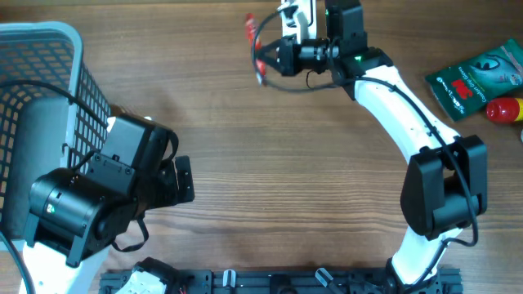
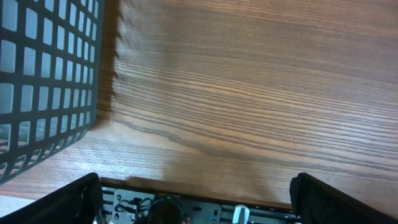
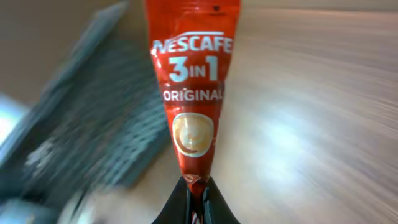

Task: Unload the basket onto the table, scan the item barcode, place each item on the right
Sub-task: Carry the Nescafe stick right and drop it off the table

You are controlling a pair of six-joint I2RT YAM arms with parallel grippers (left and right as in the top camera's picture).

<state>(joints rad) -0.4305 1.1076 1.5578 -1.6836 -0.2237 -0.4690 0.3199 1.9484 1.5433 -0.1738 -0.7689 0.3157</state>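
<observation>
Overhead: your right end effector (image 1: 270, 57) is at the far side of the worktop (image 1: 270, 163), pinching a red sachet (image 1: 251, 28) that sticks out beyond its tips. The left end effector (image 1: 178, 180) is idle beside the basket (image 1: 49, 49).

Left wrist: its fingers (image 2: 74, 199) are spread wide with only bare wood between them.

Right wrist: the fingers are pressed together on the sachet's bottom corner, and the Nescafé front faces you. No barcode shows. You're likely past the presentation, so next carry the sachet to the basket and let it go.
</observation>
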